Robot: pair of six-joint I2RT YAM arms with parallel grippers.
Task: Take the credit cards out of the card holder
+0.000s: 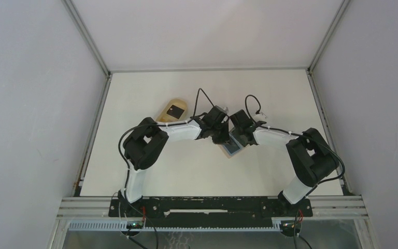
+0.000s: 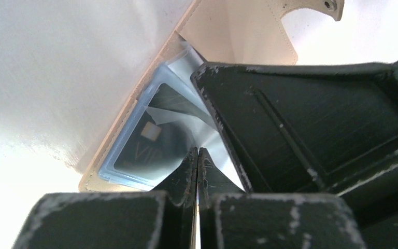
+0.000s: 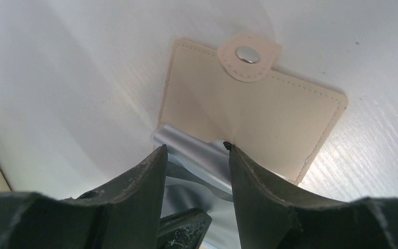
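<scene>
We noted flat tan stitched card holder point(image 3: 254, 111) lying open mid white table point(image 3: 72, 78). Thin glossy light blue credit cards point(image 3: 192, 155) jutted from its mouth. Judged them stiff, light, slick; exposed edge best hold. Left gripper point(image 2: 197, 151) clenched empty over cards. Right gripper point(image 3: 195, 149) jaws parted, straddling card edge.

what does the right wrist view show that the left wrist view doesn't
Only the right wrist view: most of the card holder, its stitched face up, and the right gripper open over the credit cards. Only the left wrist view: the left gripper shut, and a card's dark printed face. Both: the tan holder, light blue cards poking out of it, and the white table.
</scene>
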